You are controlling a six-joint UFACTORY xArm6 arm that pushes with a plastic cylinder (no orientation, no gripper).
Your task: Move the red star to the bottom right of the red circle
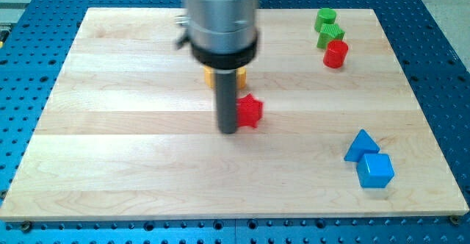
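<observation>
Right now, from the one camera view, the small red star-shaped block [250, 111] lies near the middle of the pale wooden board [132, 163], flat on its face, its stubby points showing at the top and on the view's right. My tip [228, 131], the lower end of the straight dark rod, stands at the star's left side in the view, touching it or very nearly; the rod covers the star's left edge, so I cannot tell for sure. There is no hand to open or close here, only the rod, and it grips nothing.

Behind the rod, toward the view's top, an orange block [211, 77] peeks out on both sides of it; its shape is hidden. Well away from the tip, toward the view's upper right, stands the red round block [335, 54], the red circle, with a green block [330, 34] touching it just above and another green block [325, 18] above that, near the board's top edge.

Toward the view's lower right of the tip, well apart, a blue triangular block [361, 145] sits touching a blue cube [376, 170].

Between the star and the red circle the wood is bare, as it is below and to the right of the red circle down to the blue pair.
</observation>
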